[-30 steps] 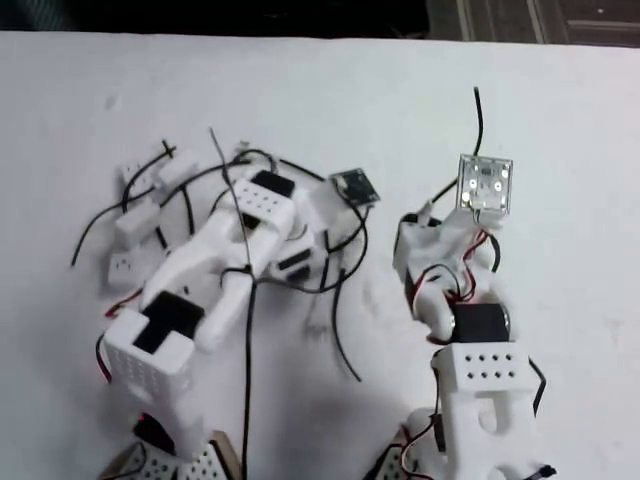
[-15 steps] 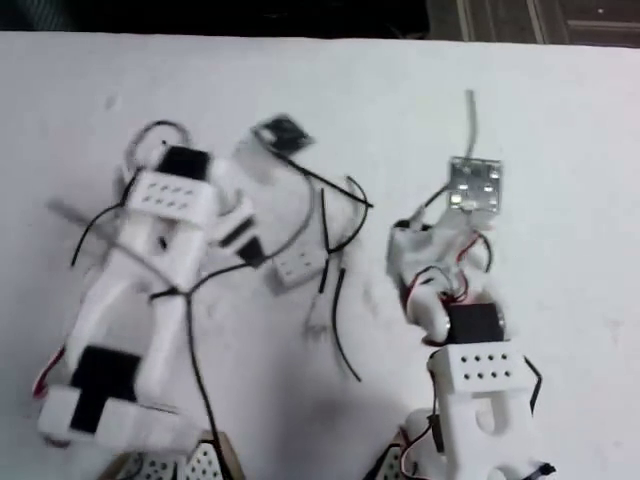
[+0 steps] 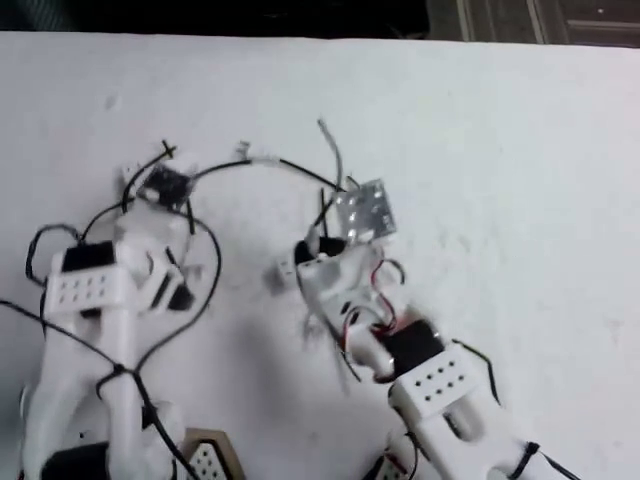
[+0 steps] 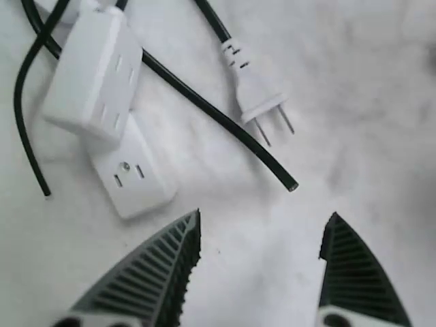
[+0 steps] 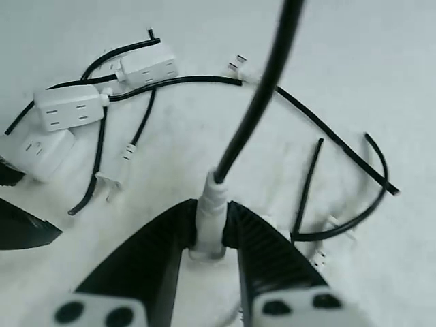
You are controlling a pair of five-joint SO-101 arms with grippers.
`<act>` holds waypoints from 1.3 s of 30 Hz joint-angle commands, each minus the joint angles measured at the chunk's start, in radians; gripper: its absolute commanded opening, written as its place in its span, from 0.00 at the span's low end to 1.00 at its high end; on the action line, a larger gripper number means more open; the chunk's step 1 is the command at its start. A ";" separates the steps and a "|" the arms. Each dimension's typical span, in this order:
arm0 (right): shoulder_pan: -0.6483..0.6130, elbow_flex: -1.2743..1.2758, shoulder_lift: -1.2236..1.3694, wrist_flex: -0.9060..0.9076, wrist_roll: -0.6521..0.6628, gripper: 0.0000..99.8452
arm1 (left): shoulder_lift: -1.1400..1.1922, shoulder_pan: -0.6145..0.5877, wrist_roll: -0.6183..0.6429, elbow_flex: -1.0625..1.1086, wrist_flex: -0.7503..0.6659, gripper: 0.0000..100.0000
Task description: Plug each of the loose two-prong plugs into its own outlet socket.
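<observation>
Pinching plug [image 5: 210, 192], right claw [image 5: 211, 221] well off table [image 3: 530, 130] edge.

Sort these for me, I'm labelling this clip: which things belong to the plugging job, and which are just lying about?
Job: loose two-prong plug; long outlet block; square outlet; corded plug clamped in the right gripper; open left gripper.
Lying about: black cord with a cut end, seemingly spare; the table underneath.
</observation>
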 commanded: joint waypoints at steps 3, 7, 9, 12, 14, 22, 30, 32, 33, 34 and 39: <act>-0.058 0.061 -0.016 -0.162 0.071 0.02 | -0.067 -0.031 0.000 0.120 -0.089 0.29; -0.085 0.098 0.025 -0.266 0.103 0.02 | -0.068 -0.031 0.003 0.118 -0.072 0.29; -0.088 0.087 0.102 -0.297 0.104 0.02 | -0.068 -0.031 0.032 0.118 -0.072 0.29; -0.084 0.035 0.242 -0.334 0.104 0.02 | -0.067 -0.031 0.049 0.121 -0.078 0.29; -0.084 0.003 0.311 -0.335 0.104 0.02 | -0.067 -0.031 0.049 0.121 -0.078 0.29; -0.039 -0.012 0.470 -0.467 0.135 0.02 | -0.064 -0.031 0.049 0.123 -0.078 0.29; -0.035 -0.012 0.588 -0.599 0.152 0.02 | -0.064 -0.031 0.049 0.123 -0.078 0.29; -0.033 -0.012 0.598 -0.607 0.153 0.02 | -0.064 -0.031 0.051 0.124 -0.078 0.29; -0.031 -0.012 0.599 -0.607 0.153 0.02 | -0.064 -0.031 0.051 0.124 -0.078 0.29; -0.025 -0.014 0.601 -0.607 0.153 0.02 | -0.064 -0.031 0.051 0.124 -0.078 0.29; -0.022 -0.014 0.608 -0.605 0.153 0.02 | -0.064 -0.031 0.051 0.124 -0.077 0.29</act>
